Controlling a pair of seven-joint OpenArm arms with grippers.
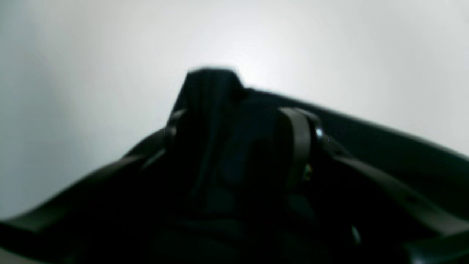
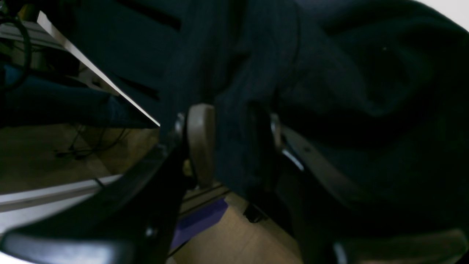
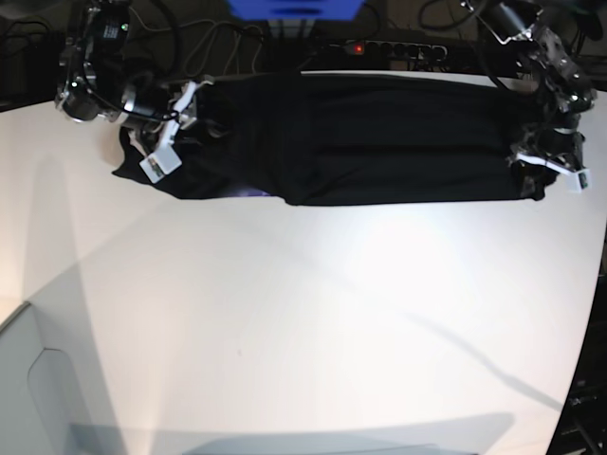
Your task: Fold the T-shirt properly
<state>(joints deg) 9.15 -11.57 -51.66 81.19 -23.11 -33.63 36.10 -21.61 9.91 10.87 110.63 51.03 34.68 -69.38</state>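
Note:
The black T-shirt [image 3: 379, 142] lies stretched in a long band along the far edge of the white table [image 3: 303, 313]. At its right end, my left gripper [image 3: 545, 166] hovers over the cloth. The left wrist view shows that gripper [image 1: 234, 128] part open, fingers [image 1: 296, 135] apart, with a bunched peak of T-shirt [image 1: 212, 95] still standing between them. At the left end of the band, my right gripper [image 3: 180, 133] hovers over the cloth. In the right wrist view it [image 2: 238, 139] is part open above a thick fold of the T-shirt [image 2: 329, 73].
A blue object [image 3: 294, 8] and a power strip [image 3: 379, 45] with cables sit behind the table's far edge. The table rim [image 2: 91, 69] and the wooden floor [image 2: 238, 234] show below my right gripper. The table's right edge curves inward near my left arm.

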